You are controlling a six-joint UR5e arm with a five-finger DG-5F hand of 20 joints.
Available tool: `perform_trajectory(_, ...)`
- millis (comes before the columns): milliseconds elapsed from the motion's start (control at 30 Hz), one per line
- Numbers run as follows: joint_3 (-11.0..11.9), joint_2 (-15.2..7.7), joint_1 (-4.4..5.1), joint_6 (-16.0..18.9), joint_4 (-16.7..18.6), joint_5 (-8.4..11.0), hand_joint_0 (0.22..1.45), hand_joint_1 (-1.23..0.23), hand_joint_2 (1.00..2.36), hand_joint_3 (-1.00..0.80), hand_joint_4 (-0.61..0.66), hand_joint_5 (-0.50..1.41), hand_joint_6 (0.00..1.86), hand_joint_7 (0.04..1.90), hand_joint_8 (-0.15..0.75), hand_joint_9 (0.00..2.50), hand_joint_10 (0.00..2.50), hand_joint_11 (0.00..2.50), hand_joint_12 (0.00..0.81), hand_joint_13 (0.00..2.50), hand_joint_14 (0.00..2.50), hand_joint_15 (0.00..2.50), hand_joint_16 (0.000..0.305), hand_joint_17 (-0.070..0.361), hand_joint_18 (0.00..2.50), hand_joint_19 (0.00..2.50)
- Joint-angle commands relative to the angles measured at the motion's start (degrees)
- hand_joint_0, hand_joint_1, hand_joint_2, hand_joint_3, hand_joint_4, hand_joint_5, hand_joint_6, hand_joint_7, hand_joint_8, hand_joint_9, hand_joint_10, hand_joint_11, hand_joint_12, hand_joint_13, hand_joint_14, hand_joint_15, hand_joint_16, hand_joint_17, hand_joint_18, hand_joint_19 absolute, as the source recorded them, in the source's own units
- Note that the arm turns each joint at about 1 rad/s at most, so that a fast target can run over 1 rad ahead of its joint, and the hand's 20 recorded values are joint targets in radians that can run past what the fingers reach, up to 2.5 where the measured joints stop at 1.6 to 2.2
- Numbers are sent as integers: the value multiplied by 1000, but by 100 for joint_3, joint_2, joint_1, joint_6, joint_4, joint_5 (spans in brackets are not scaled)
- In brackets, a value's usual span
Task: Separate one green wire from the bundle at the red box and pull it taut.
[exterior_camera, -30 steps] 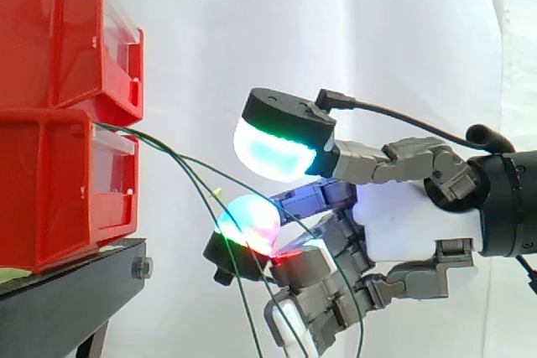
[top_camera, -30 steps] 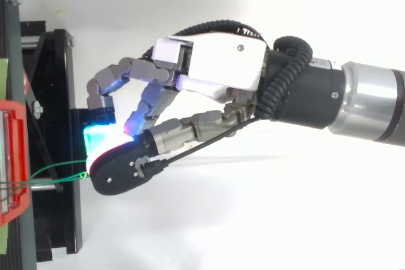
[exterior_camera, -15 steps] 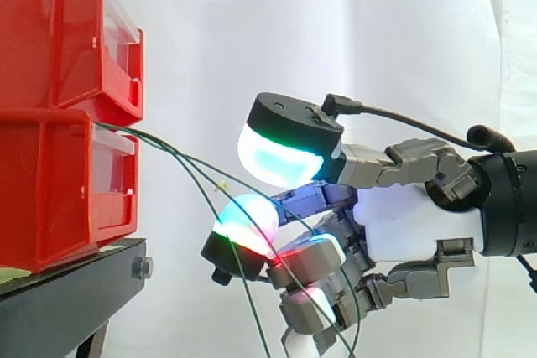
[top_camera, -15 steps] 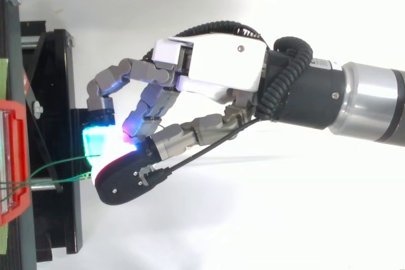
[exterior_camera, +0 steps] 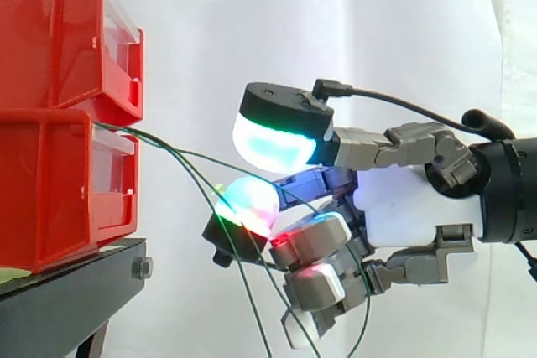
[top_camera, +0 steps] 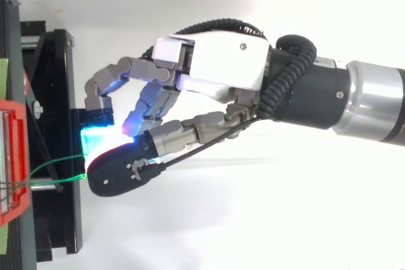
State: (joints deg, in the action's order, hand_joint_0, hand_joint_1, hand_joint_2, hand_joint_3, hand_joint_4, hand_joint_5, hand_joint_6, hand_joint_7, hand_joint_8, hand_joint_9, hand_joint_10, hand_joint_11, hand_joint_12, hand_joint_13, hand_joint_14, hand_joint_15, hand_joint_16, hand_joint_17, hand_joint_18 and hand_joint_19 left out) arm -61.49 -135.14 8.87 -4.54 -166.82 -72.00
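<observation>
1. The red box (exterior_camera: 59,182) sits on the black stand (exterior_camera: 75,287); green wires (exterior_camera: 155,142) leave its front and sag rightward.
2. The hand (exterior_camera: 411,215) has edged upward (barely); one wire threads into it, slack, so tautening remains ahead. Whether it is gripped, I cannot tell.
3. No writing is readable.

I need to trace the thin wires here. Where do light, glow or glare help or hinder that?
Side view: the green wires read dark against the bright white curtain from the red box onward; the hand's glow tints one stretch. Top view: they cross the black stand as faint green lines, cyan glow spilling beside them; glare whitens the lower right.
</observation>
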Motion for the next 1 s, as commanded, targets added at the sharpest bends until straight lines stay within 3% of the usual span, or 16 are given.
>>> perform_trajectory(0,6,67,1,-12,1,10,578,-589,1011,-389,197,-213,830,1125,318,1079,183,1848,375,1210,22,1072,58,132,901,485)
perform_trajectory(133,6,164,1,-29,-26,2,588,-603,1013,-358,193,-209,830,1131,318,1084,172,1840,373,1209,22,1057,58,131,899,477)
perform_trajectory(667,6,164,10,-47,-79,10,586,-641,1029,-141,145,-203,869,1160,319,1090,193,1857,388,1180,23,1019,57,129,901,477)
perform_trajectory(967,-3,164,10,-47,-158,142,583,-649,1030,-112,130,-199,869,1185,323,1091,244,1892,387,1171,23,1000,57,129,900,477)
